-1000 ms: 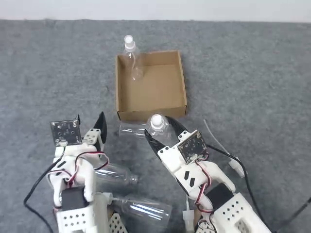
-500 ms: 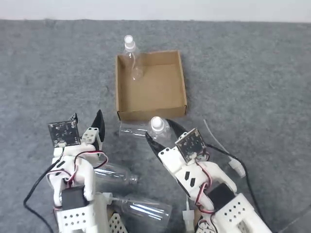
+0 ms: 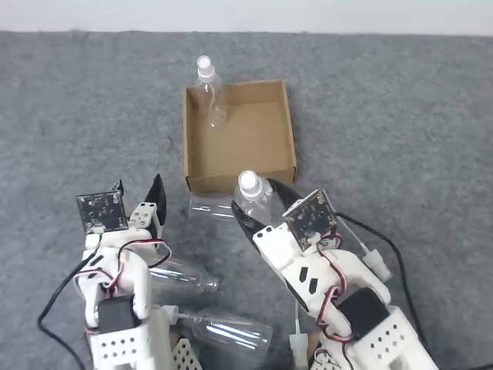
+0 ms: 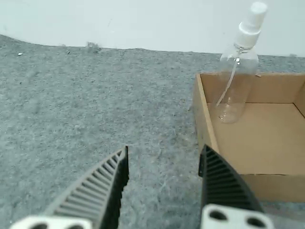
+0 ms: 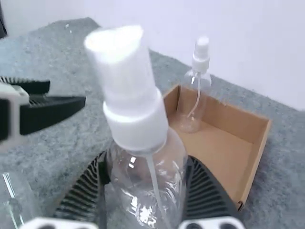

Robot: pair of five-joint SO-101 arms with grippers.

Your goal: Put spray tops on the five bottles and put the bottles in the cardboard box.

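The right gripper [image 3: 253, 196] is pinching its ribbed black jaws around a clear, round-shouldered plastic bottle [image 5: 143, 181], which is hanging upright above the mat just near the box's near wall. A smooth white cylindrical spray top [image 5: 126, 81] is sitting on it, with a thin tube running down inside. The shallow square cardboard box [image 3: 291, 131] is lying on the fuzzy gray mat [image 3: 400, 116]. A capped bottle [image 3: 209, 96] is leaning in its far-left corner. Three more clear bottles are lying on their sides: one [image 3: 208, 206] just near the box and two [image 3: 185, 277] [image 3: 231, 331] by the left arm. A loose top [image 3: 375, 266] is lying to the right. The right arm is stretching from near right toward the box. The left gripper [image 3: 139, 183] is pointing far, with its jaws spread and empty over the mat.
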